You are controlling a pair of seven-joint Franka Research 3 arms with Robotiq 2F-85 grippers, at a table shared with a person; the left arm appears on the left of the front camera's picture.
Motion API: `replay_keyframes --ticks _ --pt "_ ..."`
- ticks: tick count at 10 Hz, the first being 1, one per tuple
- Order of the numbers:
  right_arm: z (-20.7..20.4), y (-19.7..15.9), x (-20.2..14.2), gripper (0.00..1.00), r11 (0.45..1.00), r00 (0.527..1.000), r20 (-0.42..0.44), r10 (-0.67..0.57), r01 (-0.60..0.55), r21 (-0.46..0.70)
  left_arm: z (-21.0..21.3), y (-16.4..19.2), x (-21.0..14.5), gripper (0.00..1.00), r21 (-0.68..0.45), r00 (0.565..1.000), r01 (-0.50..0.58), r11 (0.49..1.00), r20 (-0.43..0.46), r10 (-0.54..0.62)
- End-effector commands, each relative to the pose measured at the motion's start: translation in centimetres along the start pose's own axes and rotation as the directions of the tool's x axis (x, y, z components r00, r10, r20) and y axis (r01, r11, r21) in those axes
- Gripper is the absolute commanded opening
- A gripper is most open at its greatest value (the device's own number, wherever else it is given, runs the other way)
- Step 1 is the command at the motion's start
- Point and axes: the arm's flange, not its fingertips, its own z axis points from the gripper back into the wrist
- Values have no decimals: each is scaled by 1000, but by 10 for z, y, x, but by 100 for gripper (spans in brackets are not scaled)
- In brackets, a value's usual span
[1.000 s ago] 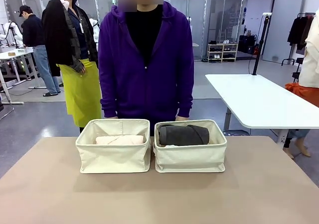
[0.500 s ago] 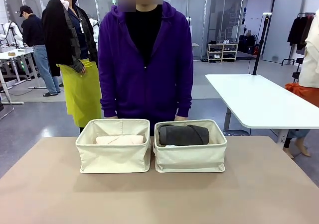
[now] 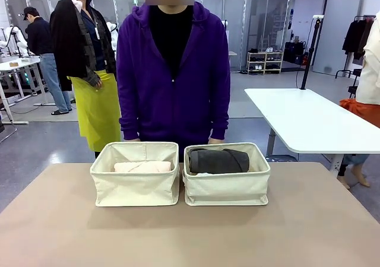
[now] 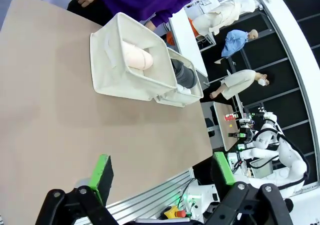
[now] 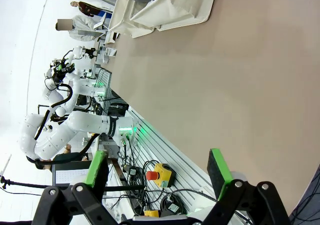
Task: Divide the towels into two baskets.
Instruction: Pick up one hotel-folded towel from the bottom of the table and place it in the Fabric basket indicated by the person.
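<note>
Both claws stand wide and empty: left gripper (image 4: 159, 171), right gripper (image 5: 158, 167). Well ahead of them two baskets sit side by side, touching; left basket (image 3: 134, 189) holds a pink towel (image 3: 142, 167), right basket (image 3: 226, 190) a grey towel (image 3: 218, 160) lying over something white. Split looks done; any other towels are hidden

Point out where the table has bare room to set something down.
Bare: the brown tabletop in front of both cream canvas baskets, left and right, plus strips at their outer sides. Crowded: the baskets nearly touch, holding a pale pink rolled towel and a dark grey one.
</note>
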Motion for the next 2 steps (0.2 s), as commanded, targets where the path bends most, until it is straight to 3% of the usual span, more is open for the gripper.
replay_keyframes --ticks 1,2 --pt "2 3 0 100 1000 1000 3 6 -6 6 4 -2 -4 100 2 1000 14 1000 -16 -14" --pt "2 3 0 100 1000 1000 3 6 -6 6 4 -2 -4 100 2 1000 14 1000 -16 -14"
